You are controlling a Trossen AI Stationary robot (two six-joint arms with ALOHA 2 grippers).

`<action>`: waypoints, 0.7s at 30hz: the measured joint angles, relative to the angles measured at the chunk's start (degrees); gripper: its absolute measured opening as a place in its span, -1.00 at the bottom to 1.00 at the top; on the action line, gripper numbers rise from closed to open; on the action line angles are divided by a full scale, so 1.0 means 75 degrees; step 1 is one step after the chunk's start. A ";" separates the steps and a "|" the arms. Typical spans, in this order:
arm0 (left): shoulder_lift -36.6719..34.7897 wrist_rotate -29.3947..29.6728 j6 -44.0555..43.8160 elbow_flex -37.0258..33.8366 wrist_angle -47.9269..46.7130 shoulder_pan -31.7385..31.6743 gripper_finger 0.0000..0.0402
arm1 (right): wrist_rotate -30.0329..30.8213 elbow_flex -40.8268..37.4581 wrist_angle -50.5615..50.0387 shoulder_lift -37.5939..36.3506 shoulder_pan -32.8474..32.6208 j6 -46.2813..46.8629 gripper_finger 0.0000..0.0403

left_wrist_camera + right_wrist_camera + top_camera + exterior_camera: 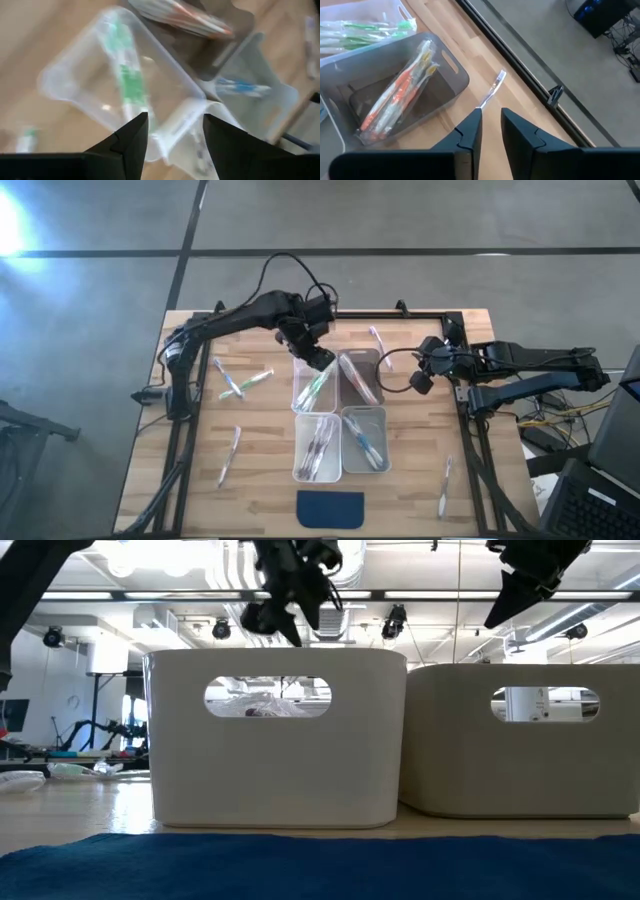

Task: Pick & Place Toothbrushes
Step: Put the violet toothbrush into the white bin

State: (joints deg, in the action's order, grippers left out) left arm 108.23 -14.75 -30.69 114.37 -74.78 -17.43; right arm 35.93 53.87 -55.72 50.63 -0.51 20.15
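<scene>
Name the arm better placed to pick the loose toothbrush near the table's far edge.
Right. The right gripper points at that toothbrush, close ahead. The left gripper hangs open over the green bin.

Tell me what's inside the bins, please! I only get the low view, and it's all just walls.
Observer: From above, the left gripper hovers open over a bin that holds green toothbrushes.
Operator: Where's the other arm?
Observer: The right gripper hangs beside the bins, pointing at a loose toothbrush that lies on the table.
Operator: Are any more lying around?
Observer: Yes, a loose pair lies on the wood to the left of the bins.
</scene>
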 joint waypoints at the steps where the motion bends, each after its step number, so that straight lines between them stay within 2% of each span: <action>1: -0.0026 0.0286 0.0033 0.0185 -0.0206 0.0035 -0.04 | -0.0017 -0.0015 -0.0041 0.0000 -0.0001 0.0100 -0.63; 5: -0.0231 0.1435 0.0239 0.0754 -0.0777 0.0268 -0.04 | -0.0147 -0.0015 -0.0423 0.0000 0.0002 0.0481 -0.58; 9: -0.0600 0.2437 0.0328 0.0861 -0.0869 0.0610 -0.04 | -0.0267 -0.0015 -0.0619 0.0003 0.0002 0.0878 -0.53; 15: -0.1272 0.3846 0.0480 0.0509 -0.0921 0.1241 -0.04 | -0.0309 -0.0029 -0.0676 0.0010 0.0002 0.0926 -0.46; 21: -0.1981 0.6375 0.0143 -0.0258 -0.0898 0.2135 -0.04 | -0.0825 -0.0029 -0.0753 0.0015 0.0002 0.1722 -0.43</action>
State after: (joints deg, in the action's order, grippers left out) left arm 93.37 33.06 -29.62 112.43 -81.52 -1.42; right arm 29.74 53.65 -61.36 50.74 -0.49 33.07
